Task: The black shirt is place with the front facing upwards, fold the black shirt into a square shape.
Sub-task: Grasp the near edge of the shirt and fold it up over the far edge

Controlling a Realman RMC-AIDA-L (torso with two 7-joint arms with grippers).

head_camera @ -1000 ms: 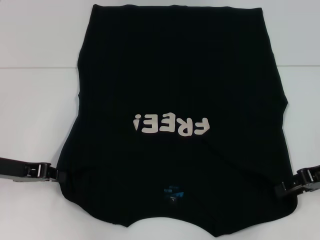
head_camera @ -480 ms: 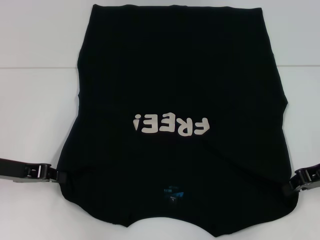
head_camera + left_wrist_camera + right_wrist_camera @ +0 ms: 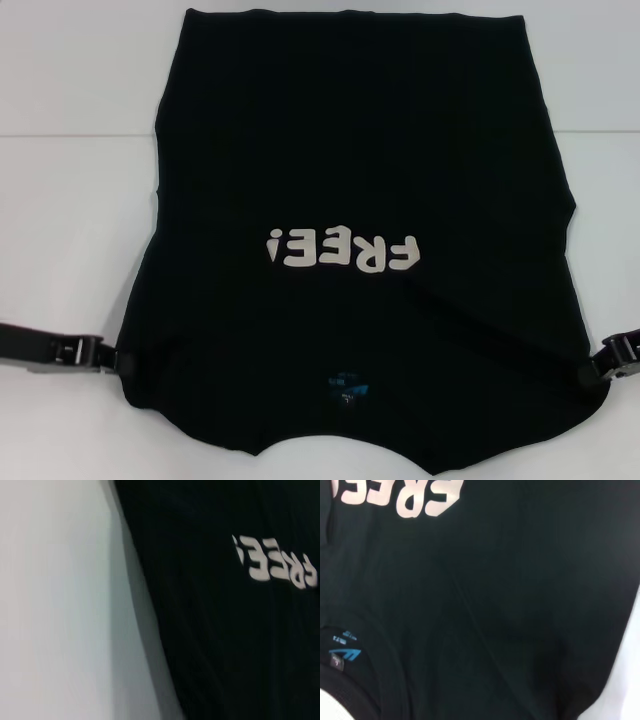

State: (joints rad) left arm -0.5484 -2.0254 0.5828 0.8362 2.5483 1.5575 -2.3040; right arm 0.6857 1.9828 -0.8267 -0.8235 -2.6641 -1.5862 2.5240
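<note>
The black shirt lies flat on the white table, front up, with the white letters "FREE!" and the blue neck label toward me. My left gripper is shut on the shirt's near left edge at shoulder height. My right gripper is shut on the near right edge, and a taut crease runs from it toward the letters. The shirt also fills the right half of the left wrist view and most of the right wrist view, where the neck label shows. Neither wrist view shows its own fingers.
Bare white table surface lies on both sides of the shirt, wider on the left. A faint seam crosses the table at the far side. The shirt's near collar edge lies just above the bottom of the head view.
My right gripper has moved outward to the right, pulling the shirt's right edge and a crease with it. My left gripper has shifted slightly nearer and inward with the left edge.
</note>
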